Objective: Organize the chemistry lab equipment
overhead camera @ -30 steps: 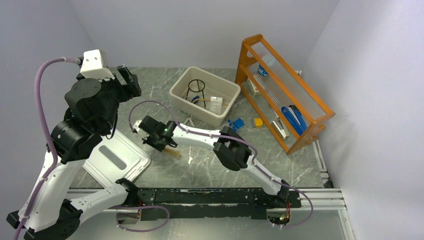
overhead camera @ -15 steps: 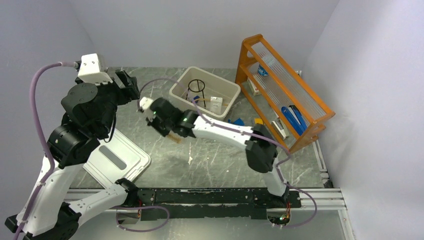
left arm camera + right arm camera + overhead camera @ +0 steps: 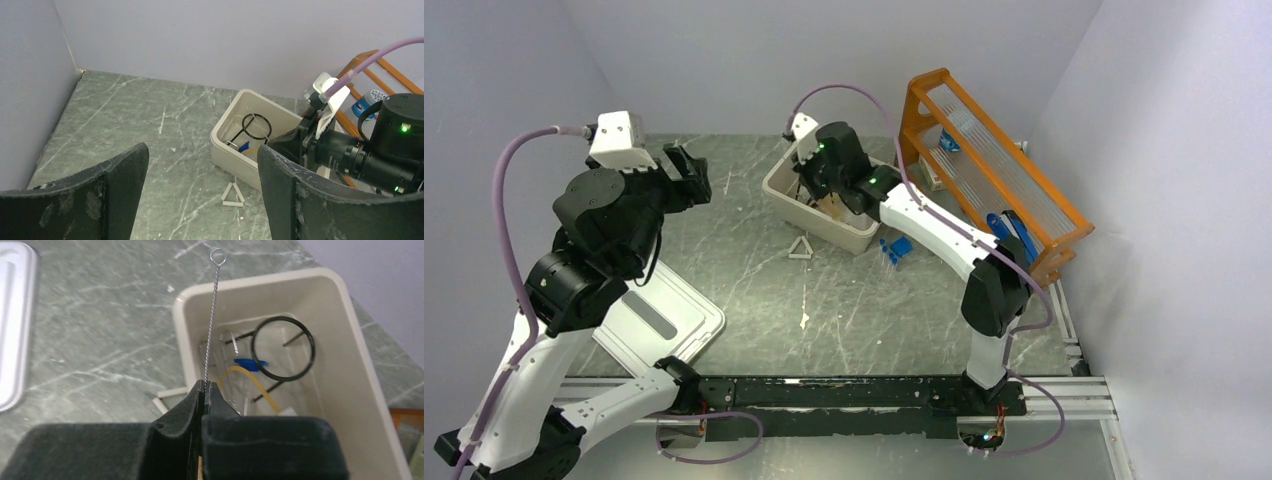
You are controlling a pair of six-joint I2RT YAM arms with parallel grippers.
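Two right fingers (image 3: 177,417) pinch the wire-handled brush (image 3: 212,320) above the tub (image 3: 260,284).

In the right wrist view the brush (image 3: 210,325) shows only its wire stem; its bristles are hidden behind the right gripper (image 3: 202,388). The lid (image 3: 14,330) is cut off at the left edge. From above, the right arm covers most of the tub (image 3: 826,226), and the rack's (image 3: 911,125) contents are too small to tell.

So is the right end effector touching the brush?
Touching. The right wrist view shows the right end effector shut on the brush, pinching its wire handle.
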